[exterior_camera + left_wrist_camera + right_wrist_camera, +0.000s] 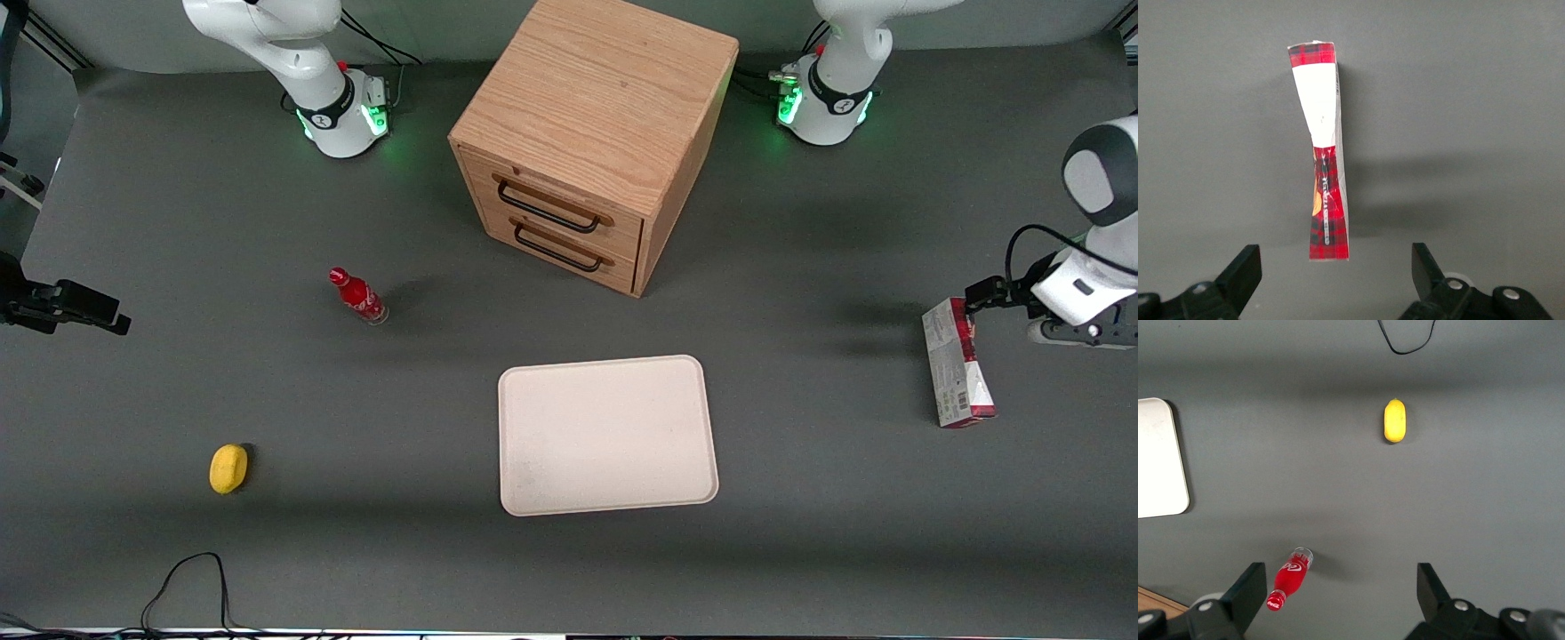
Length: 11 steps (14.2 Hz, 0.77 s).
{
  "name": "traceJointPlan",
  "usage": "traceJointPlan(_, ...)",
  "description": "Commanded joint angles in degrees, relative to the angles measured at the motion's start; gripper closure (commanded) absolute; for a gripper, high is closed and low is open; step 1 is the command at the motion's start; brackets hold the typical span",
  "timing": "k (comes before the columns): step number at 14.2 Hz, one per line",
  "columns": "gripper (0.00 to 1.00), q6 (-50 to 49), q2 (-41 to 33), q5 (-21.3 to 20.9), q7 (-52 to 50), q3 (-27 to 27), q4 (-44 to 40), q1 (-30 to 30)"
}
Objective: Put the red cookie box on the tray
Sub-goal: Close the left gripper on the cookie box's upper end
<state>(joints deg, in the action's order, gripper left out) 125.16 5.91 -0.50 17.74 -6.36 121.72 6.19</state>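
The red cookie box (958,366) stands on one long thin edge on the grey table, toward the working arm's end and well apart from the tray (607,434). Its grey-white printed face shows in the front view. In the left wrist view I look down on the box's (1325,167) narrow tartan-red and white edge. My left gripper (980,304) hovers over the box end that is farther from the front camera. The gripper (1335,256) is open, its black fingers (1245,267) wide apart and touching nothing. The cream-white tray has nothing on it.
A wooden two-drawer cabinet (591,142) stands farther from the front camera than the tray. A small red bottle (357,296) and a yellow object (228,468) sit toward the parked arm's end. A black cable (187,578) loops at the table's near edge.
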Motion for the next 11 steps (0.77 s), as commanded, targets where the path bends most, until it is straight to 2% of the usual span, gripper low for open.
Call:
traceJointPlan(1, 0.0, 3.8, 2.0, -0.4, 1.2, -0.1, 1.3, 0.0)
traceJointPlan(11, 0.0, 14.3, 10.8, -0.1, 1.3, -0.1, 1.1, 0.0)
